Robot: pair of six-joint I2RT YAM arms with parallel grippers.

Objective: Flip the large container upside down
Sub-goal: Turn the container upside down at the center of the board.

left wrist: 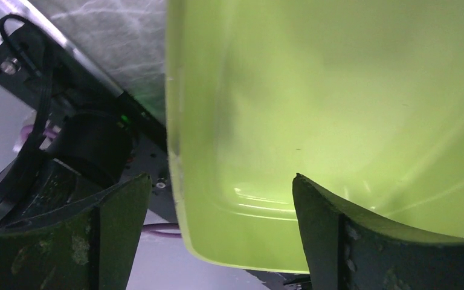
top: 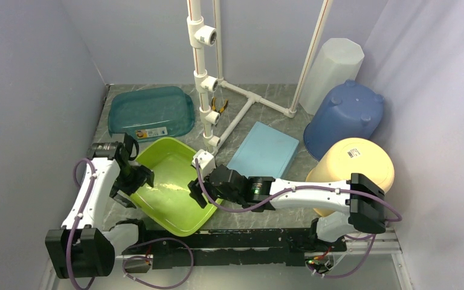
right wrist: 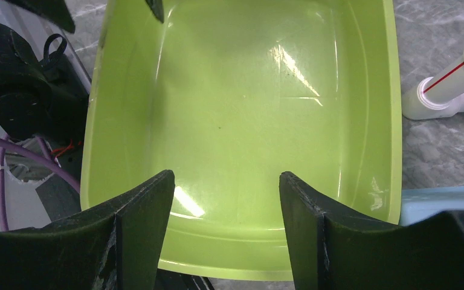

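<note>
left gripper (top: pixel 136 180) and right gripper (top: pixel 195 192) sit open at the lower-centre green tub (top: pixel 170 194) (nothing held yet), so a shallow pinch could slip mid-flip

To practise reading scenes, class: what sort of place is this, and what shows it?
Probably a robot test cell: plain walls box in a marbled table, two robot arms are bolted at its near edge, and a green tub sits among other plastic bins.

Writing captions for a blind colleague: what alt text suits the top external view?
A lime-green rectangular plastic tub sits open side up on the marbled grey table, the left gripper at its left rim, the right gripper at its right.
</note>
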